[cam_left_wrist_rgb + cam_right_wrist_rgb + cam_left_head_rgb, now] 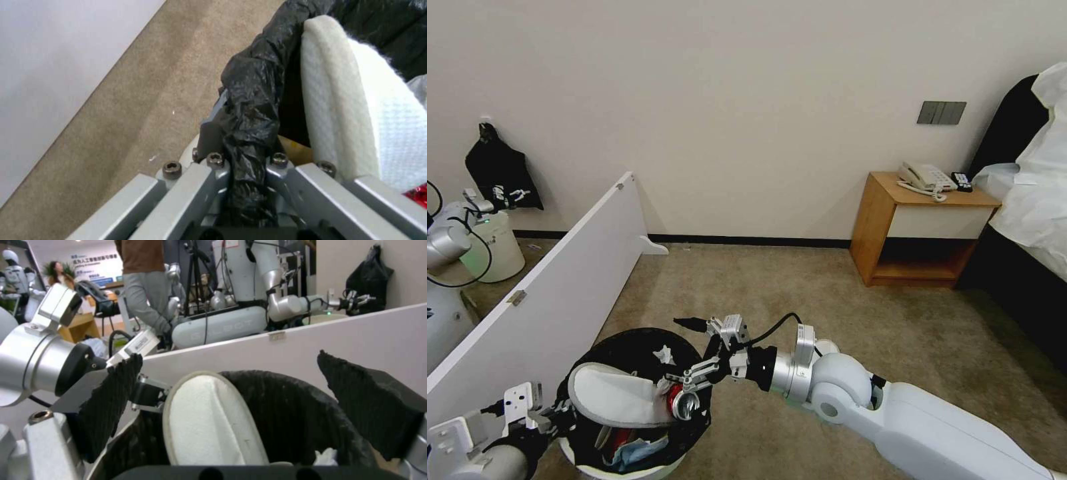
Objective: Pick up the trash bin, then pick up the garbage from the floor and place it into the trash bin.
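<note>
1. Left gripper (550, 419): nearest the head camera, at the left rim of the trash bin (690, 353). Clamped on the rim, the folded black liner (249, 133) pinched between its fingers. Bin appears carried by this one hold.
2. Trash bin: round, white, thin-walled plastic; judged light but likely to tip from a one-sided hold as the load grows. Liner slippery; grip should include the hard rim beneath the film.
3. White slipper (614, 397): lying across the bin mouth, heel end near the left rim. Soft, light, compressible; best taken at the sole edge.
4. Blue mask (637, 452): low inside the bin, under the slipper. Limp.
5. Crushed red can (679, 402): over the bin's right side, touching the slipper's toe end. Stiff, light, slick metal.
6. Right gripper (684, 393): above the bin's right side, fingers spread apart, nothing between them.
</note>
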